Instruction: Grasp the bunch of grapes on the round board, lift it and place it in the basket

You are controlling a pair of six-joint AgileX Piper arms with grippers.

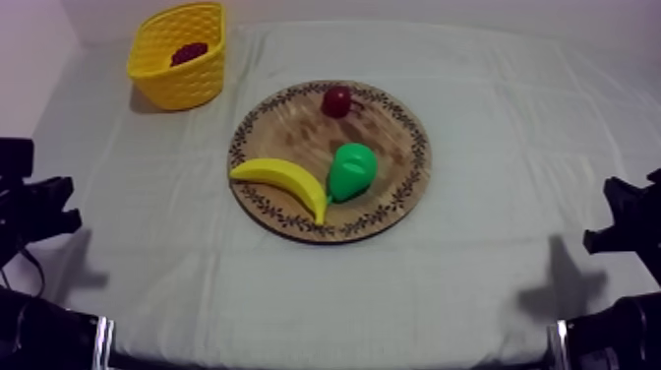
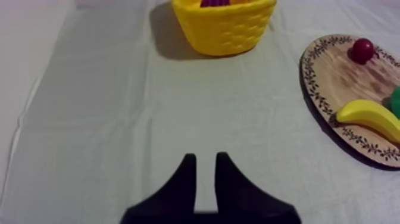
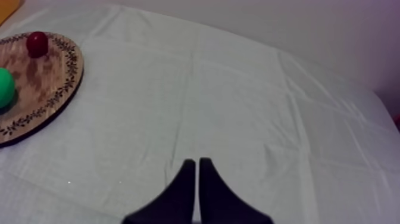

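The bunch of grapes (image 1: 189, 52) lies dark purple inside the yellow basket (image 1: 179, 69) at the table's far left; its top (image 2: 214, 2) peeks over the basket's rim (image 2: 225, 27) in the left wrist view. The round wooden board (image 1: 285, 123) at the centre carries a banana (image 1: 285, 182), a green pear (image 1: 351, 170) and a small red fruit (image 1: 336, 100). My left gripper (image 2: 206, 158) is raised at the left edge (image 1: 39, 207), open, with bare cloth between its fingers. My right gripper (image 3: 196, 161) sits low at the right edge (image 1: 620, 221), shut on nothing.
Grey-white cloth lies wrinkled between both grippers and the board (image 3: 41, 83). The board's edge (image 2: 333, 68) with the banana (image 2: 372, 116) and red fruit (image 2: 362, 49) is off to the right of my left gripper. A wall stands behind the table.
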